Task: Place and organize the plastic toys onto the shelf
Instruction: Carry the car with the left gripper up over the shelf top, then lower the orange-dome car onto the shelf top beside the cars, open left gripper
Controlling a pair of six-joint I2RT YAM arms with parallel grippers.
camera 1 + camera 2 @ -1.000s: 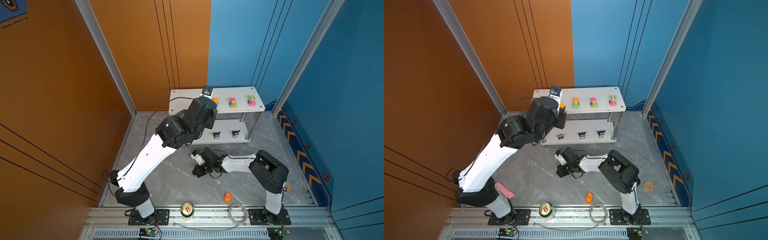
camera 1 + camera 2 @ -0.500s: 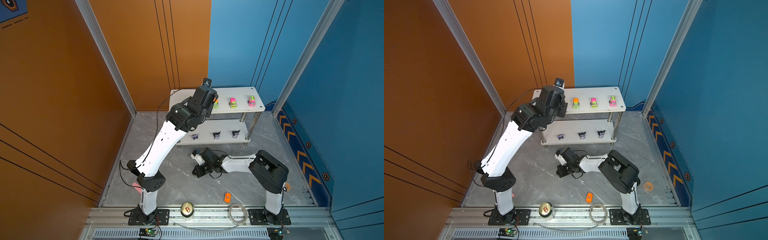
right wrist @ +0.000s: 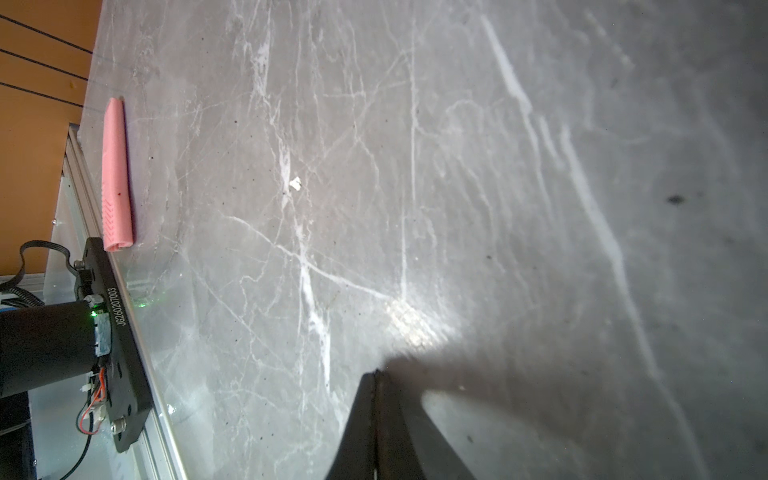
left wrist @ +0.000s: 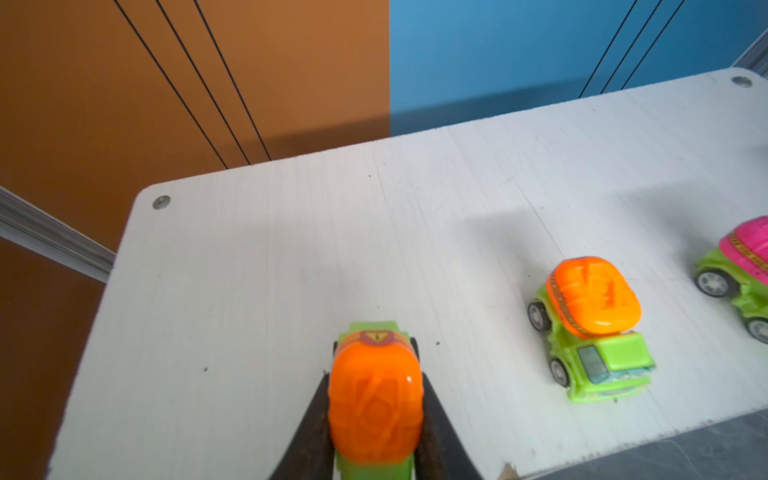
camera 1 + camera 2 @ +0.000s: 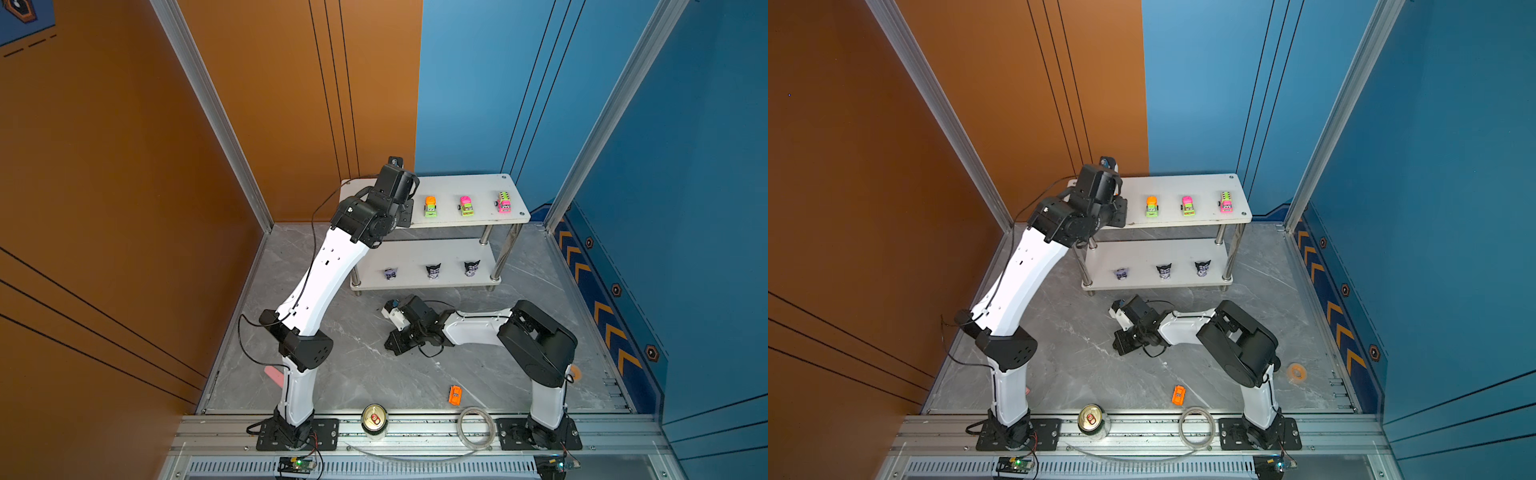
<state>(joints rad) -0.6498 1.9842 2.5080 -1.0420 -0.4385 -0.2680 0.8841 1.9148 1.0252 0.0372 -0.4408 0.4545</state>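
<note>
**Left arm**: extended up and forward from its base. The wrist sits over the left end of the top tier of the shelf.

**Left fingers**: closed on a green toy car with an orange top, one finger against each flank. In the left wrist view the car lies in line with the fingers, near the front edge of the tier. Whether its wheels touch the tier cannot be told.

**Right arm**: folded low, with the forearm almost level above the grey surface in front of the shelf.

**Right fingers**: pressed together, holding nothing, with the tips close to the surface.

**Toy positions**
- **Top tier:** three cars stand in a spaced row to the right of the held car: an orange-and-green car, a pink-and-green car and a pink car.
- **Lower tier:** three figurines stand in a row along the front edge.
- **Surface:** one orange car lies near the front rail, well apart from both sets of fingers. It is close to the tape ring and to the right of the drink can.
</note>
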